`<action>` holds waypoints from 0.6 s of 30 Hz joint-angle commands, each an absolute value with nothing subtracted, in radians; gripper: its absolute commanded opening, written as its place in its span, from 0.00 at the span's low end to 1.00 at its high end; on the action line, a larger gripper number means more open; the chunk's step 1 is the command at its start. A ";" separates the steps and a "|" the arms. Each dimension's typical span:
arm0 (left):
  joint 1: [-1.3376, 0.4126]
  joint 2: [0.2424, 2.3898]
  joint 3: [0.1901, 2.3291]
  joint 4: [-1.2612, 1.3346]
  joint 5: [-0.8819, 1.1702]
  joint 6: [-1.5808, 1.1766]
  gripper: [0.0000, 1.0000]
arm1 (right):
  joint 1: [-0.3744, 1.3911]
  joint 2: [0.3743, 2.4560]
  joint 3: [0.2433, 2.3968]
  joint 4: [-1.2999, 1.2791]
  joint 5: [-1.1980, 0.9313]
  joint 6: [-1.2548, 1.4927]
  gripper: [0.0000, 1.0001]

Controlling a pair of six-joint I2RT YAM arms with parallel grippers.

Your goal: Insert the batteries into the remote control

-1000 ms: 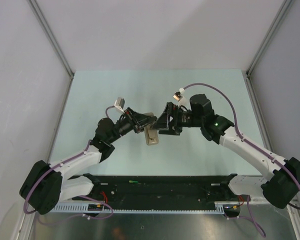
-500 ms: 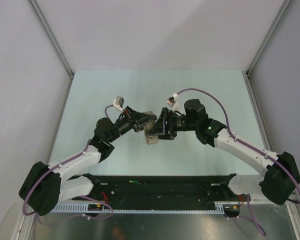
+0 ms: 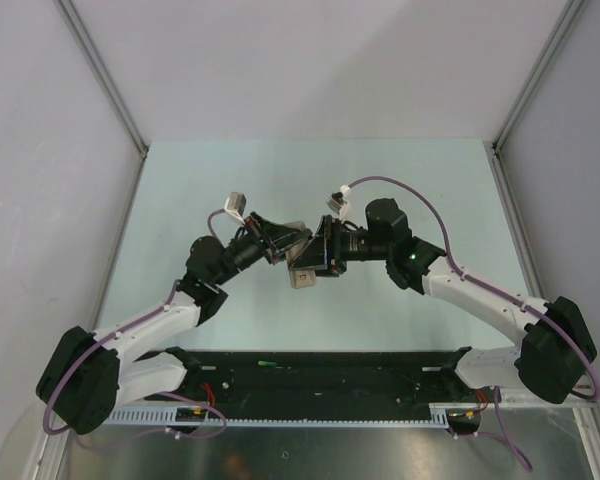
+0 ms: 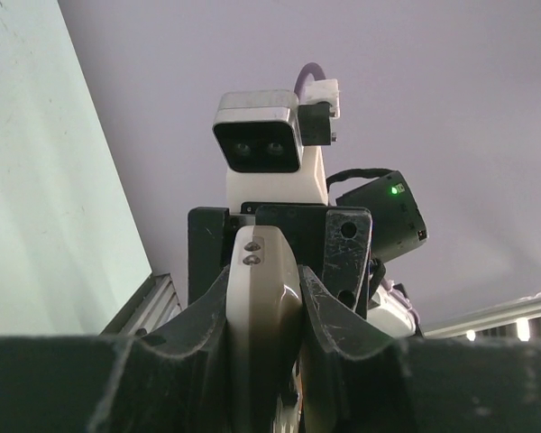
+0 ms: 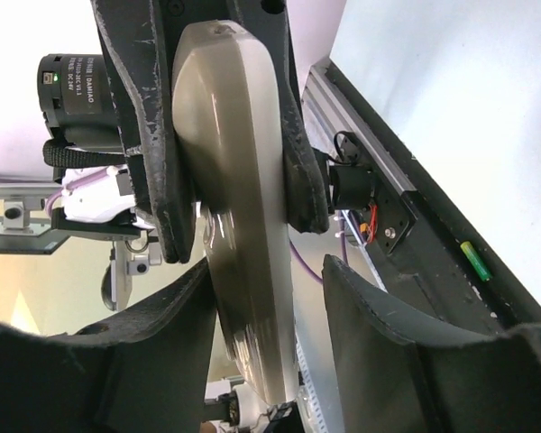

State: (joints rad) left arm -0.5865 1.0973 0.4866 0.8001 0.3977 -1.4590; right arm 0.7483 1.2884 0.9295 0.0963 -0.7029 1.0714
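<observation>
Remote control (image 5: 234,198) pinched by left fingers (image 5: 149,135); motor (image 5: 77,90) label "DAMIAO".

We see soft, even light and faint shadows. Close to our right gripper (image 5: 269,271) focus goes soft, and the remote control (image 5: 234,162) between its fingers (image 5: 379,334) carries a dull sheen.

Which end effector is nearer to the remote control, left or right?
Left. The left end effector is clamped on the remote control; the right end effector straddles its other end, with a gap on one side.
</observation>
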 commanded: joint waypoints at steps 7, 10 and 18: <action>-0.584 1.057 0.529 0.865 0.385 -1.479 0.00 | 0.767 1.305 0.913 0.160 -0.718 1.086 0.39; -0.584 1.054 0.528 0.867 0.382 -1.479 0.00 | 0.765 1.308 0.911 0.156 -0.719 1.085 0.10; -0.583 1.043 0.520 0.867 0.379 -1.476 0.00 | 0.769 1.296 0.899 0.137 -0.699 1.068 0.02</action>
State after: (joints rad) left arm -0.5846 1.0779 0.4866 0.8047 0.3958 -1.4906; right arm 0.7620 1.2980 0.9218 0.1936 -0.7307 1.0924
